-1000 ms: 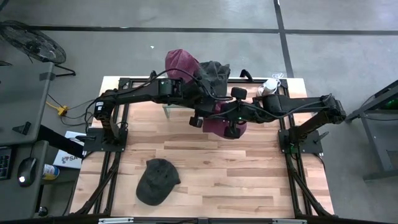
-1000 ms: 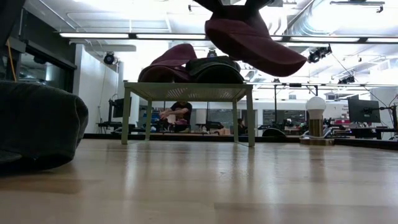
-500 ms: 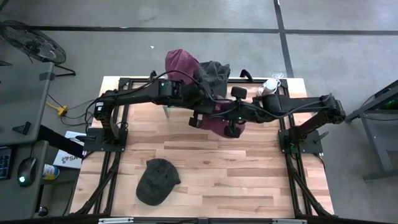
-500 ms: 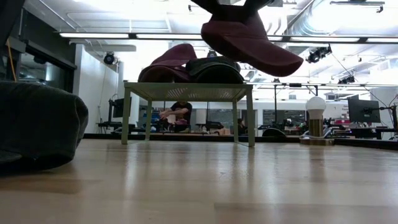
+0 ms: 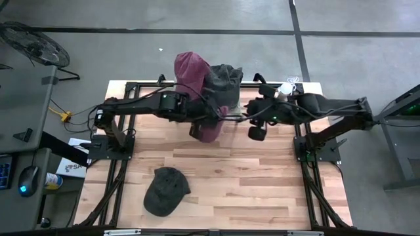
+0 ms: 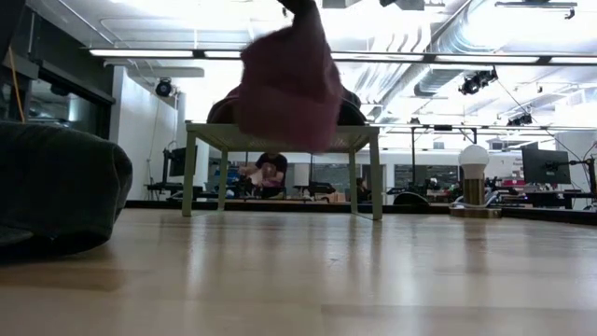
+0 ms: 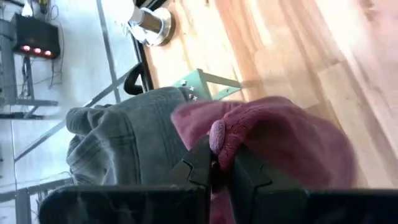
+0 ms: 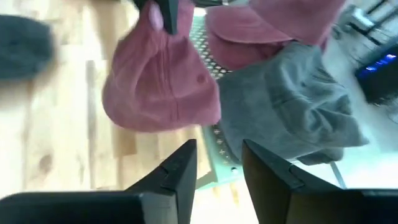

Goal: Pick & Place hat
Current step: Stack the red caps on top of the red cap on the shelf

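The low view shows the maroon hat [image 6: 287, 82] only as a blur hanging above the table [image 5: 262, 190], its holder cut off. The left gripper [image 7: 214, 163] is clamped on the hat's edge, beside the green rack [image 5: 176, 115]. The right gripper [image 8: 217, 163] stands parted and empty, near the hat. The rack carries a grey hat [image 5: 223, 80] and another maroon hat [image 5: 189, 67]. A dark cap [image 5: 165, 190] lies apart.

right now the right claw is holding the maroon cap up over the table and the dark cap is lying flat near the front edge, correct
Not quite: the left claw holds the maroon cap, pinched shut on it, as the left wrist view shows. The right claw stands open and empty beside it. The dark cap does lie flat near the front edge.
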`<state>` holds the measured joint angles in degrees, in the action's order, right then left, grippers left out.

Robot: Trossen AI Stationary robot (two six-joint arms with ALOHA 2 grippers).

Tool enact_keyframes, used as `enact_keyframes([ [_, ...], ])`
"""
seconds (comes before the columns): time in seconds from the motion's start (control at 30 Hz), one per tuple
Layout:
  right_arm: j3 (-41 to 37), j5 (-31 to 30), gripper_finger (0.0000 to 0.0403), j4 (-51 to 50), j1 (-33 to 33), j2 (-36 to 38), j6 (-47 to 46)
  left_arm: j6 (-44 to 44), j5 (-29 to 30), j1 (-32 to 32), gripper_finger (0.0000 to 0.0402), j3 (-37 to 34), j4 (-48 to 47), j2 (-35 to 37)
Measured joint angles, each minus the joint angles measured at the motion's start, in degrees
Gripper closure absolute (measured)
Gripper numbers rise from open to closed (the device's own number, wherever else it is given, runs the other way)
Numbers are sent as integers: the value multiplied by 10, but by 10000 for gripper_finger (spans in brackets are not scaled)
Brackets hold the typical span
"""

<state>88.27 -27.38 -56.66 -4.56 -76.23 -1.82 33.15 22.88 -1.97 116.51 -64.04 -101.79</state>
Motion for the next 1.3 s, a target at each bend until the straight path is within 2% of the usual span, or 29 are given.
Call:
enact_keyframes([
  [0.3,0,108,273,6,0,1,106,26,-1,-42,381,1,-4,33],
  [0.5,0,97,272,24,0,-14,169,26,-4,-65,381,1,-6,53],
  [0.67,0,73,272,62,0,-22,265,26,-11,-82,381,2,-4,64],
  [0.87,0,104,272,129,1,-32,338,26,-10,-98,381,2,-7,68],
  [1.17,0,96,272,158,23,-34,344,55,49,-101,381,1,-45,86],
  [1.3,0,110,272,163,46,-34,344,72,31,-100,381,1,-44,104],
])
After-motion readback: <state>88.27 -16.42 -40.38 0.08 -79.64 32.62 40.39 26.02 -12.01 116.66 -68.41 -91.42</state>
